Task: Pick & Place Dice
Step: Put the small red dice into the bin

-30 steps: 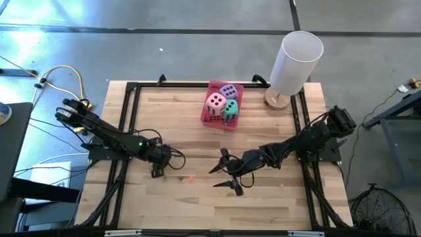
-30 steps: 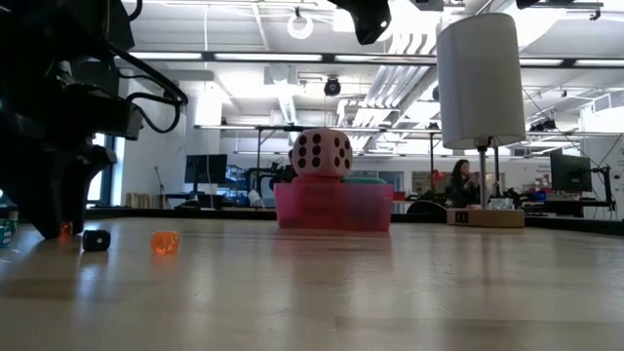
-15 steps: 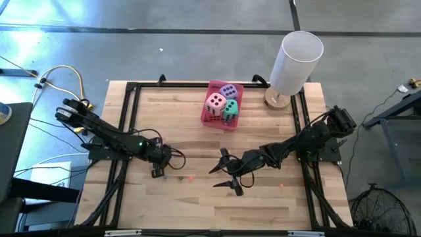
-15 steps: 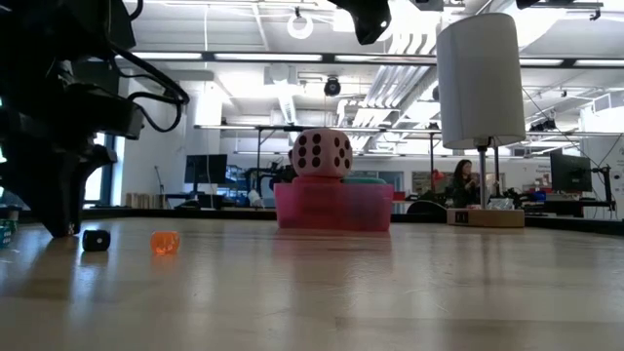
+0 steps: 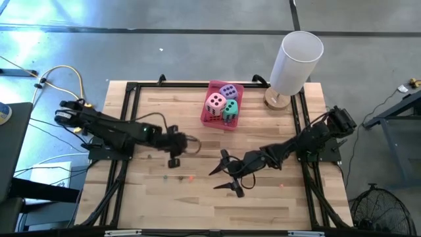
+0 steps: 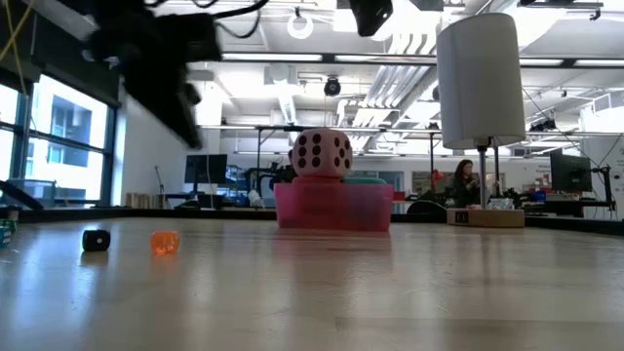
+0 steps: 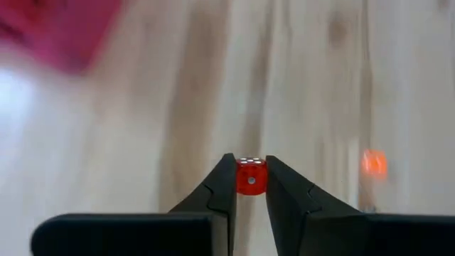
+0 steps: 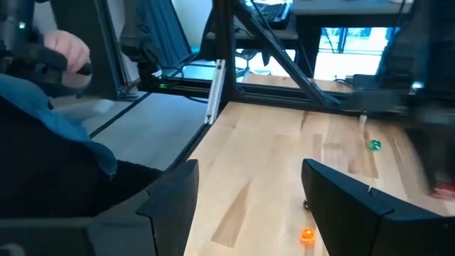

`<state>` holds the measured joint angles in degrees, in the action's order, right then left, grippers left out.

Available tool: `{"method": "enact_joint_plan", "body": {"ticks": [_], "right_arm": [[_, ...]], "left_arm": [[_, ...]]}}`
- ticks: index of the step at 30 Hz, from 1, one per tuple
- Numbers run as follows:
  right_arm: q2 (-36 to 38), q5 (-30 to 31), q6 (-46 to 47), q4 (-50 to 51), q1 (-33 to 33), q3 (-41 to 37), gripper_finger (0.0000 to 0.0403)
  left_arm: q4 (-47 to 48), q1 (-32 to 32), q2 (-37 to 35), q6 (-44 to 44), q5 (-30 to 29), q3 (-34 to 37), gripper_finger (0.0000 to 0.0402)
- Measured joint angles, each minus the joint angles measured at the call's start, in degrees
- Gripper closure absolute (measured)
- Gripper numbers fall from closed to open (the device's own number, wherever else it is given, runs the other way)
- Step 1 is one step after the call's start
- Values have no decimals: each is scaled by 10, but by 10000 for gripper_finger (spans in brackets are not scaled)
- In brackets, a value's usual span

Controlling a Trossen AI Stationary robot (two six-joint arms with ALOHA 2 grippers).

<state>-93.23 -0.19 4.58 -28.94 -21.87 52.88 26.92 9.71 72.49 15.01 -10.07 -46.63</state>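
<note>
1. The left claw point(image 7: 250, 178) is clenched on a tiny red die point(image 7: 250, 176). It pinches the die right at the tips of its fingers point(image 7: 225, 186), up above the bench point(image 5: 197, 210).
2. In the high view, the left claw point(image 5: 176, 146) is near the middle of the bench, between its own side and the pink tray point(image 5: 209, 116).
3. Three big dice sit in that tray: a pink die point(image 5: 214, 103), a purple die point(image 5: 228, 91) and a teal die point(image 5: 230, 109).
4. The right claw point(image 5: 227, 174) waits over the bench with its fingers spread wide apart. It holds nothing.
5. A tiny orange die point(image 6: 165, 242) and a tiny dark die point(image 6: 96, 239) lie on the bench, near each other.
6. What could go wrong: the red die is very small and only the tips hold it. A fast swing could make it slip out and bounce away.
7. The tray is already crowded. If the claw lets go too high, the red die could hit a big die and hop over the rim.
8. The left arm could also bump the waiting right claw if it reaches too far across.
</note>
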Motion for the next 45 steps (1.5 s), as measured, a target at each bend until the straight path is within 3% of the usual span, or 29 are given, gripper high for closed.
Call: {"method": "enact_joint_plan", "body": {"ticks": [8,17,23,32,40,45], "right_arm": [[0,0,-66,-4,-27,0,160],[0,2,-78,-13,-32,0,160],[0,2,-78,-12,-33,0,160],[0,1,-79,-12,-33,0,160],[0,2,-79,-8,-31,0,160],[0,2,-79,-8,-32,0,160]], "left_arm": [[-189,-106,14,-49,61,-7,357],[-363,-181,115,-76,106,-7,356],[-369,-222,147,-116,100,-7,356],[-398,-269,163,-93,94,-7,343],[-398,-269,163,-92,63,-7,323],[-387,-261,163,-120,2,-7,322]]}}
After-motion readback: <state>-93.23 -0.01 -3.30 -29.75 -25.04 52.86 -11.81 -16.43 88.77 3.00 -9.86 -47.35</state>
